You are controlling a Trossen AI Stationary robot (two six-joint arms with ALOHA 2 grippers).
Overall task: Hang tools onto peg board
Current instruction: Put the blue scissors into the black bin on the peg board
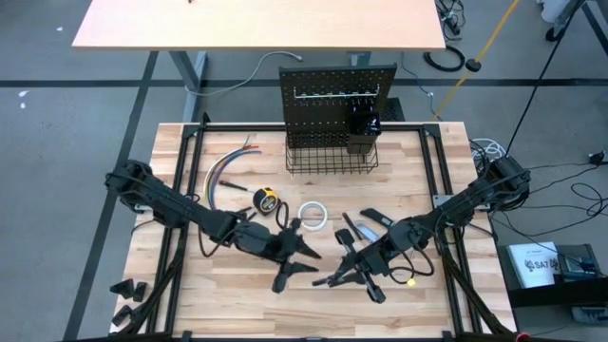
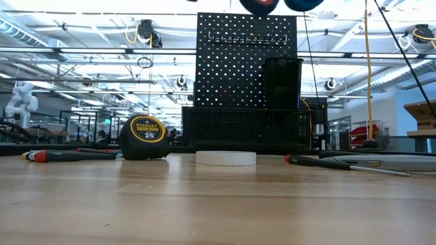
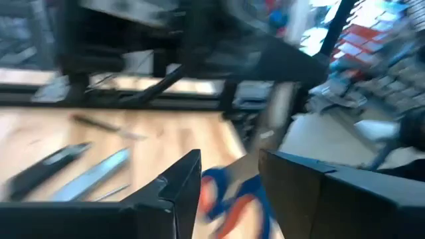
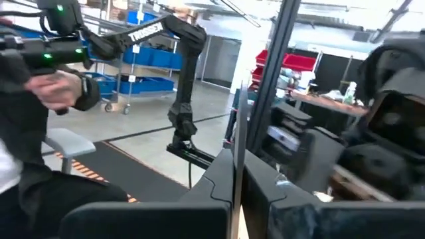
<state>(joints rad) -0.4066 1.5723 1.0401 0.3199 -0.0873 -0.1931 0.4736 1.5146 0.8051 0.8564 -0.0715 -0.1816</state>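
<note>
Along the table's left side, left arm reaching in toward the middle. Beyond it, bundle of coloured wires [image 1: 228, 171] fanned on the wood, then yellow tape measure [image 1: 268, 199] standing on edge, with a red-and-black screwdriver [image 2: 61, 155] lying flat to its left in the low view.

Near the table's middle, left gripper [image 1: 302, 243] high over the wood, fingers [image 3: 179, 182] spread apart with a clear gap. From the left wrist view, orange-handled scissors [image 3: 229, 199] just past that gap, between the two fingertips and not touched by either; too blurred to tell how they lie.

Just right of the tape measure, white tape roll [image 1: 313, 215] flat on the table. Behind it at the far edge, peg board [image 1: 337, 95] upright, silver hook rail along its top, black wire basket [image 1: 331, 157] at its foot and small black cup [image 1: 361, 128] on its right half.

Right of centre, right gripper [image 1: 342, 271] close beside the left one, fingers [image 4: 212, 182] pressed nearly together around a thin silver tool [image 4: 237, 133] standing up edge-on between them. Behind that gripper, dark tools [image 1: 372, 218] flat on the wood; in the low view a second screwdriver [image 2: 320, 162] and a long grey knife [image 2: 388, 162].

Off the table, in the right wrist view, a person's hand [image 4: 56, 89] and dark sleeve.
</note>
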